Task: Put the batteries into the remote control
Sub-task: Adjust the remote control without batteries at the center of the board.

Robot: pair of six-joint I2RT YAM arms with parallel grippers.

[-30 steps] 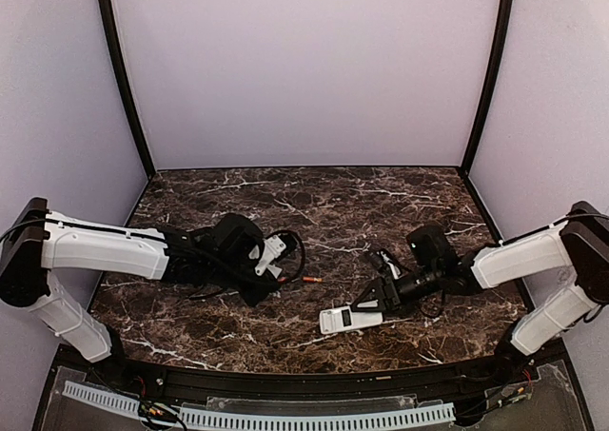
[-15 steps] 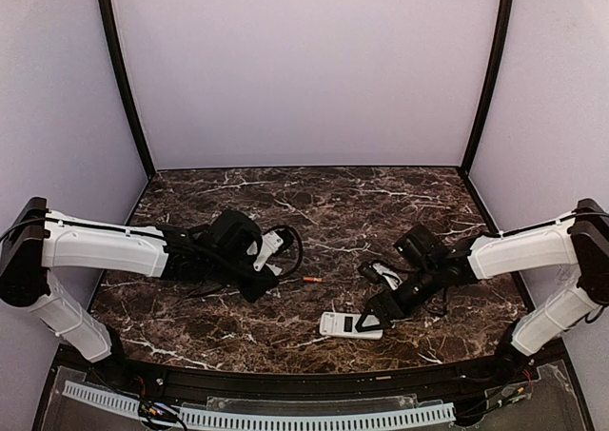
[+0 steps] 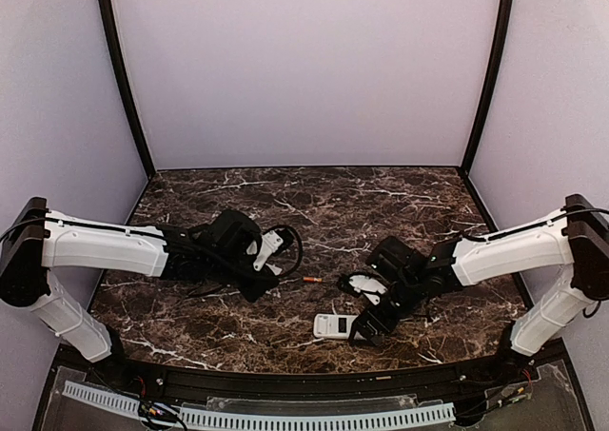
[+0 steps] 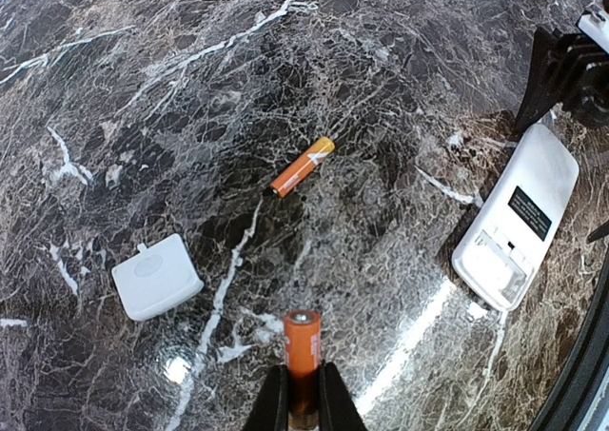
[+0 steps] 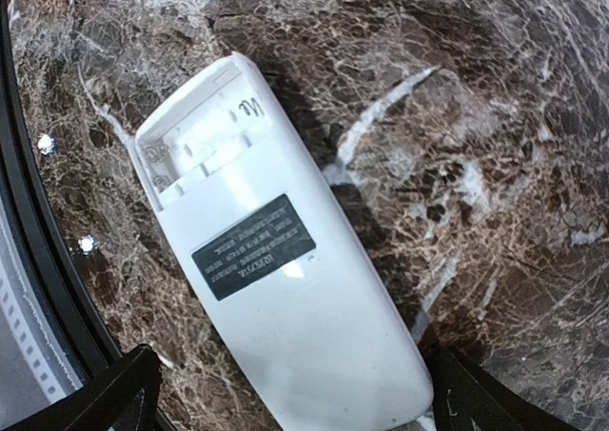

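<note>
Left gripper is clamping one battery | right gripper is hanging wide open, straddling the remote control | remote is lying back-up beside the table's near edge | black label's print is unreadable | other battery is lying loose nearby

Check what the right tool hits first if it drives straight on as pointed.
Most likely the remote control, lying back up, straight ahead between the open fingers of the right tool; depth is unclear.
</note>
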